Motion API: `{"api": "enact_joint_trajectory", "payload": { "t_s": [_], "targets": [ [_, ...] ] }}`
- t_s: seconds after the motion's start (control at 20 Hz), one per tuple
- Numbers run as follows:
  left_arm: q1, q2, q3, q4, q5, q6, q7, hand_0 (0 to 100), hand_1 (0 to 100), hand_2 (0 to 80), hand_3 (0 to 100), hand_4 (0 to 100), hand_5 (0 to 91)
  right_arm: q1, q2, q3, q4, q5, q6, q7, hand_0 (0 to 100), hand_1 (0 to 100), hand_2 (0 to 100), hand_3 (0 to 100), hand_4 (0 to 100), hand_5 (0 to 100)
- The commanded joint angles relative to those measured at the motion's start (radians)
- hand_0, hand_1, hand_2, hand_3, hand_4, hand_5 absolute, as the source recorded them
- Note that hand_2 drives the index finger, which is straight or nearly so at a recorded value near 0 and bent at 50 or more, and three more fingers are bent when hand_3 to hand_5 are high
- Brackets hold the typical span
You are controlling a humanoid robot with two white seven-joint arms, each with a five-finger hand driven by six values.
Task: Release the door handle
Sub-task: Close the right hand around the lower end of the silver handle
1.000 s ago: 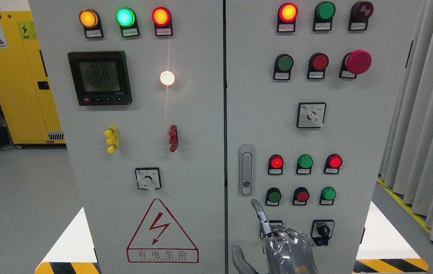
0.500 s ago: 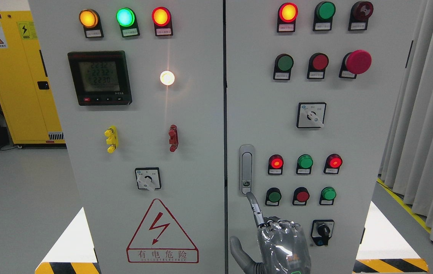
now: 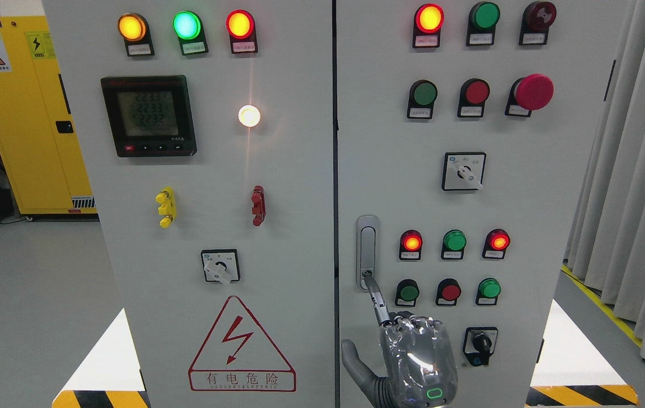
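Head view: a grey electrical cabinet [image 3: 277,187] fills the frame, with two closed doors covered in coloured lamps, buttons and dials. The silver door handle [image 3: 366,252] stands upright on the left edge of the right-hand door, just beside the seam. The robot's right hand [image 3: 413,357] rises from the bottom edge right of the middle, index finger [image 3: 376,297] stretched up with its tip touching the handle's lower end, the other fingers curled in and the thumb out to the left, grasping nothing.

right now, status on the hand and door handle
Right hand index fingertip at grey door handle button, other fingers curled. Handle flush. Left hand unseen. Nothing in the way.
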Motion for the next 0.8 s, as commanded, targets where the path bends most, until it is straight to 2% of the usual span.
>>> {"api": "enact_joint_trajectory", "payload": {
  "t_s": [0.0, 0.75],
  "targets": [
    [-0.028, 0.0, 0.0, -0.014, 0.0, 0.001, 0.0, 12, 56, 0.0, 0, 0, 0.0, -0.026, 0.001, -0.004, 0.048, -0.002, 0.002, 0.005, 40, 30, 0, 97, 97, 100],
    [-0.028, 0.0, 0.0, -0.014, -0.001, 0.001, 0.0, 12, 56, 0.0, 0, 0, 0.0, -0.032, 0.001, -0.01, 0.051, -0.003, 0.01, 0.009, 41, 30, 0, 97, 97, 100]
  ]
}}
